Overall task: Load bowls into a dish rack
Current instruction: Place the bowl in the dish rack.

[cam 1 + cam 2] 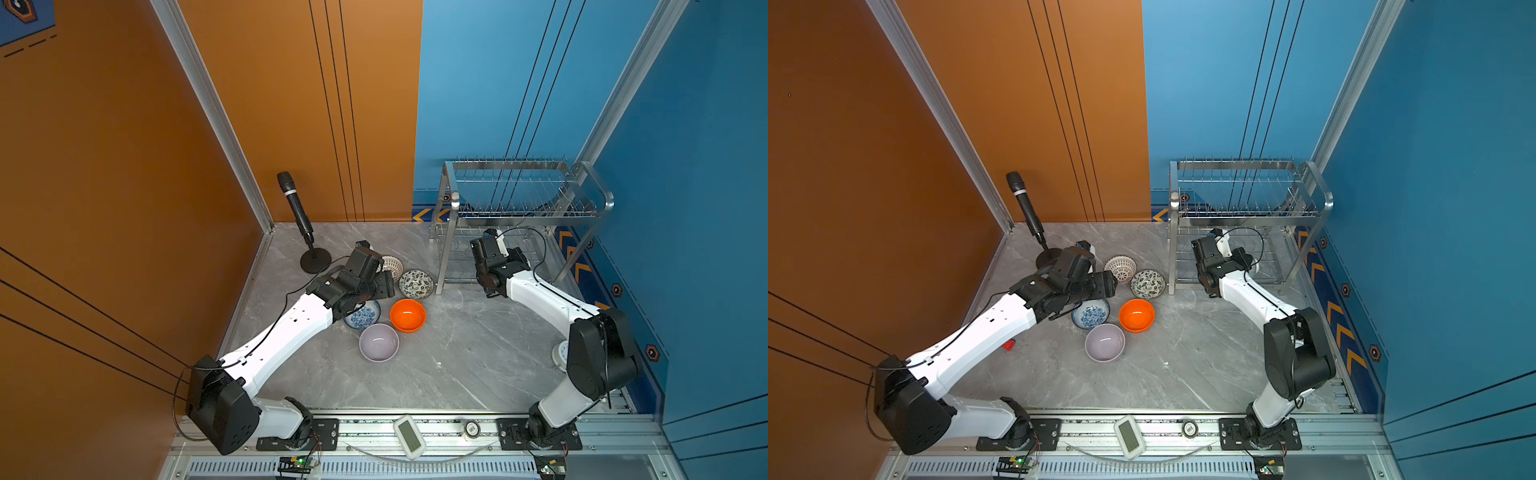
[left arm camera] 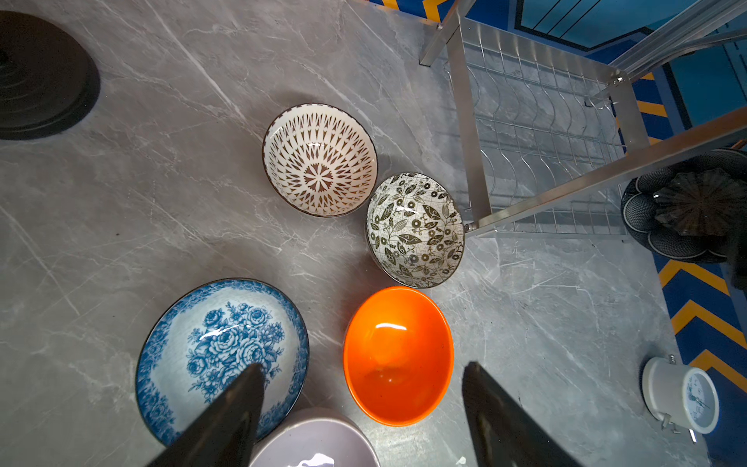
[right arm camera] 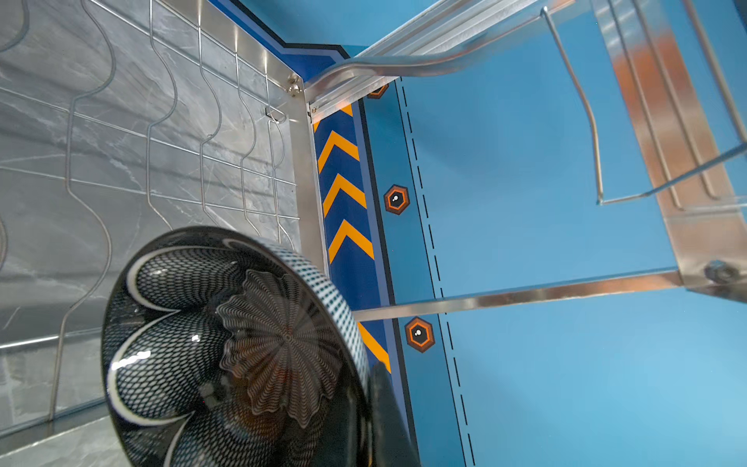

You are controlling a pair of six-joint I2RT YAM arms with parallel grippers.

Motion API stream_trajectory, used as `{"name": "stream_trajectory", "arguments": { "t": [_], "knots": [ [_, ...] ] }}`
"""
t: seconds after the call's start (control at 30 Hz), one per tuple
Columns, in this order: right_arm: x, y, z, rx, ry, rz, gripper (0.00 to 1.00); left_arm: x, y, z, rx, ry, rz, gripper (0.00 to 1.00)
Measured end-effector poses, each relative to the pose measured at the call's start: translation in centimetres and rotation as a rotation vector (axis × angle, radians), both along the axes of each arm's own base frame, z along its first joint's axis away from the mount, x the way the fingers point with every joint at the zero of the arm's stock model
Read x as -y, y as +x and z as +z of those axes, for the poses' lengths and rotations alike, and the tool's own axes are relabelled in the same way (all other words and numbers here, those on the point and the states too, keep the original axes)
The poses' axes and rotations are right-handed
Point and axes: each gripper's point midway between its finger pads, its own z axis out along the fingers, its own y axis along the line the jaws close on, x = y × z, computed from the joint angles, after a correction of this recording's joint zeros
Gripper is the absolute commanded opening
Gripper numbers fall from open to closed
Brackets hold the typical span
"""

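The dark blue petal-shaped bowl (image 3: 226, 343) stands tilted on edge at the open front of the lower tier of the shiny steel wire dish rack (image 1: 449, 249). Its rim is pinched in the clenched right tool (image 3: 370, 396); whether the bowl touches the wavy wires cannot be told. The right arm rises from the front rail to a high elbow, and its forearm slants to the rack, with the wrist just below the upper tier's front edge. Left of the rack, five bowls sit upright and close together on the grey marble surface (image 1: 457, 353): the white lattice-patterned bowl (image 2: 319, 159), the black-and-white leaf-patterned bowl (image 2: 416, 230), the plain orange bowl (image 2: 398, 356), the blue-and-white floral bowl (image 2: 210, 323) and the plain pale lilac bowl (image 1: 378, 342). The left tool (image 2: 362, 366) hangs above them, jaws spread wide and grasping nothing, one finger over the floral bowl. The left arm stretches from its front corner base, forearm slanting toward the cluster.
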Motion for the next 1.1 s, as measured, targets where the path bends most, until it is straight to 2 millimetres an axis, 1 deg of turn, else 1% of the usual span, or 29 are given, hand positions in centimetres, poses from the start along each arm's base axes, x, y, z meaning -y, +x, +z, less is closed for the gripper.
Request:
{"name": "stream_trajectory", "arguments": {
  "t": [0.3, 0.67, 0.9, 1.1],
  "knots": [
    [1.1, 2.1, -1.8, -0.048, -0.073, -0.02, 0.0, -0.7, 0.3, 0.0, 0.001, 0.008, 0.011, 0.78],
    [1.9, 5.5, -2.1, -0.039, -0.127, -0.024, 0.0, -2.2, 1.0, -0.2, 0.0, 0.025, 0.037, 0.78],
    [2.4, 7.3, -2.9, -0.052, -0.154, -0.029, 0.0, -2.3, 1.0, -0.3, -0.003, 0.026, 0.04, 0.78],
    [3.1, 8.4, -3.3, -0.053, -0.175, -0.036, 0.0, -2.5, 0.6, -0.9, -0.016, 0.031, 0.043, 0.78]
  ]
}}
